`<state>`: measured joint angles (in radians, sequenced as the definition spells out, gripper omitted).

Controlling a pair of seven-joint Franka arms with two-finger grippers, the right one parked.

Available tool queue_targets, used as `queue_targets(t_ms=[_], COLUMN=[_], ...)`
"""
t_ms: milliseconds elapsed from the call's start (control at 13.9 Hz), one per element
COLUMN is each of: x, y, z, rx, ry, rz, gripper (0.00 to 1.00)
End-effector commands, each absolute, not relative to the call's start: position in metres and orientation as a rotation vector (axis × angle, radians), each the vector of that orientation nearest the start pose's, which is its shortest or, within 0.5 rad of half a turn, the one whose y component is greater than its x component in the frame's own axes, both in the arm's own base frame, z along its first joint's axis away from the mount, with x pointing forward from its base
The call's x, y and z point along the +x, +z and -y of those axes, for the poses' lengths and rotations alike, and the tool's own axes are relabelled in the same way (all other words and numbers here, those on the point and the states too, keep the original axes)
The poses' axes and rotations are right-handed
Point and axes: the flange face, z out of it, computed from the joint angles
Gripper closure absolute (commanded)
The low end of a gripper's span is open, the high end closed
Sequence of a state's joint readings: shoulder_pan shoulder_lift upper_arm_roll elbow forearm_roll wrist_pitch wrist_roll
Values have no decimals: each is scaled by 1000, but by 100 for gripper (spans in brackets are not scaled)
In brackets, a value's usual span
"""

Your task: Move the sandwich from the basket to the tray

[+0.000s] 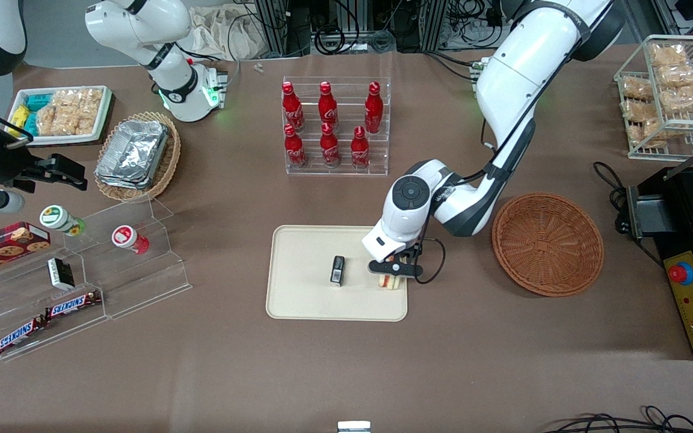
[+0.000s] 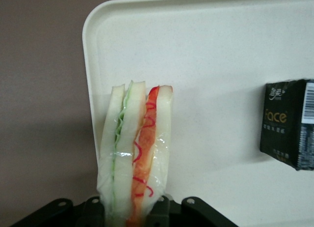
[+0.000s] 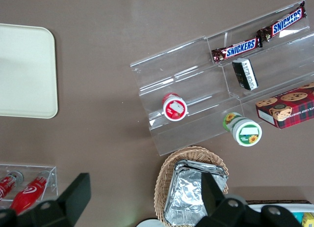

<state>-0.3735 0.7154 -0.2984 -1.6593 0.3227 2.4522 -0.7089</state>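
Tool [image 1: 396,269] is gripping the sandwich [image 2: 137,153] on edge, fingers closed against its bread faces, hovering over the tray [image 1: 304,252] near the rim facing the basket [image 1: 548,243], which is sitting empty. Risk: released this close to the rim, the wedge may be tipping out onto the desk [image 1: 443,373]; the soft wrap could also be clinging to a finger. A black packet [image 1: 337,270] is lying mid-tray, apart from the sandwich. Brown desk, cabling above.

You see the gripper [image 1: 396,268] over the tray [image 1: 304,294], at its 3 o'clock edge, holding the sandwich [image 1: 387,281]. The basket [image 1: 547,243] sits on the desk [image 1: 346,373], toward the working arm's end.
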Motion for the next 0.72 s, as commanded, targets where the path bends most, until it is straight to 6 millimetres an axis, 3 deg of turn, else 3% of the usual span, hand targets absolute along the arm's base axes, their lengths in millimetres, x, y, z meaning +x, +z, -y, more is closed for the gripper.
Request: queue_targets(t_ms=[0, 144, 216, 361, 433, 649], x=[567, 583, 593, 605, 612, 618], y=[216, 244, 265, 312, 333, 398], z=[416, 402, 385, 370, 351, 311], rx=[-3190, -3188, -3166, -3110, -3078, -3118], ry=[-227, -271, -253, -221, -194, -49], rz=[-166, -92, -45, -5, 11, -14], gripper=[0, 0, 0, 0, 0, 0])
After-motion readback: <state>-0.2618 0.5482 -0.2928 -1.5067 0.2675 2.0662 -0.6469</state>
